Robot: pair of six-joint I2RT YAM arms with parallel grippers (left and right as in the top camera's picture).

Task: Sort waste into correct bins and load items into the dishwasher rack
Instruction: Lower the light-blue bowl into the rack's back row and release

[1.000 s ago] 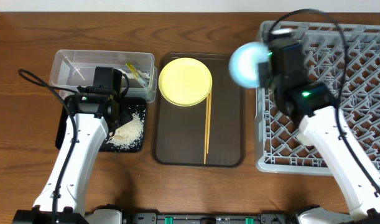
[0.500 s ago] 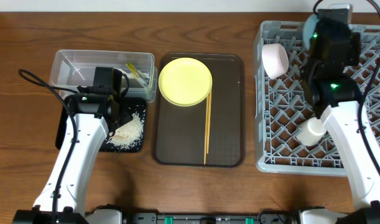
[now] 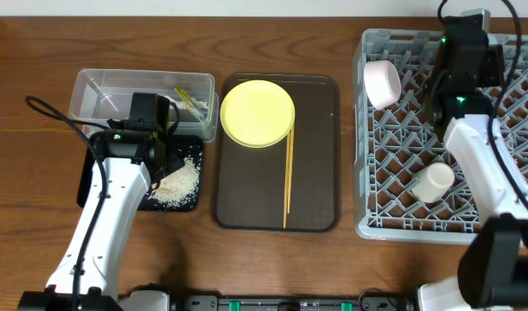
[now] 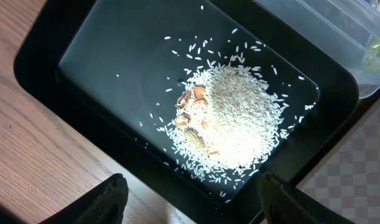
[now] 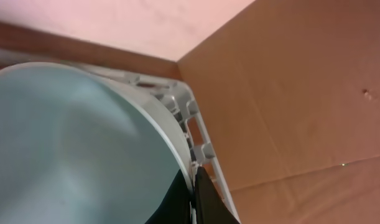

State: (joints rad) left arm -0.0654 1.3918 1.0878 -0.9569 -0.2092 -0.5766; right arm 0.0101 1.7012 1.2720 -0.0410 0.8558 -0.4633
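Step in hand, as judged: loading the blue bowl [image 5: 65,143] into the rack [image 3: 360,173].

Note the right claw [image 5: 191,194] pinched shut on the bowl's rim, at the far back corner of the rack, just beside the rack wall. Cannot tell whether the bowl is seated on the pegs; hidden under the arm from overhead.

Find the pink bowl [image 3: 382,83] and cup [image 3: 432,182] lying in the rack, and the plate [image 3: 257,113] and chopsticks [image 3: 289,177] on the brown tray [image 3: 315,173].

Note the left claw [image 4: 191,193] spread wide, gripping nothing, above the rice [image 4: 236,121] in the black tray [image 4: 84,81]. See the wrapper [image 3: 193,102] in the clear tub [image 3: 108,99].

Next, probably: seat the bowl between pegs, release, lift clear, then reach across the bench [image 3: 39,52] for the plate.
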